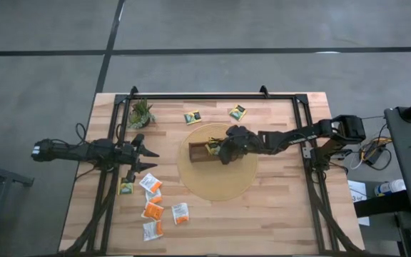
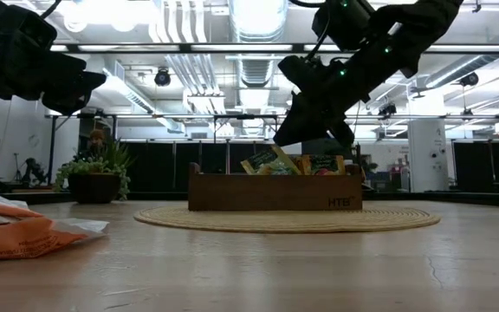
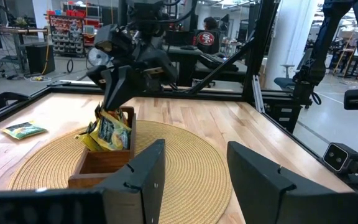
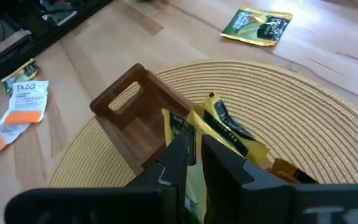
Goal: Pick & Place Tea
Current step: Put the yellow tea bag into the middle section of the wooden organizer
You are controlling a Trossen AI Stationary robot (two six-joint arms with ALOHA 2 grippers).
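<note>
Tea sachets are split three ways here: a loose cluster [image 1: 155,207] of orange and white ones near the desk's [image 1: 277,214] front left, two yellow-and-dark ones [image 1: 193,118] lying far of the round woven mat [image 1: 223,187], and several already standing on edge in the wooden tray [image 2: 275,191] at the mat's middle. The right pincer [image 4: 194,149] is over that tray, fingers nearly closed on a yellow sachet [image 4: 194,180], its lower edge down among the others. I judge this is the placing step: holding the packet upright by its top edge lets it slide in beside its neighbours, not lie flat across them. The compartment at the tray's other end looks empty, so there's room. Watch the packed sachets, which lean and could be pushed askew. The left pincer [image 1: 143,159] waits at the desk's left, jaws spread and holding nothing, just far of the loose cluster, well placed for the next pick, I'd guess. A small potted plant [image 1: 141,113] sits at the far left, clear of both arms.
</note>
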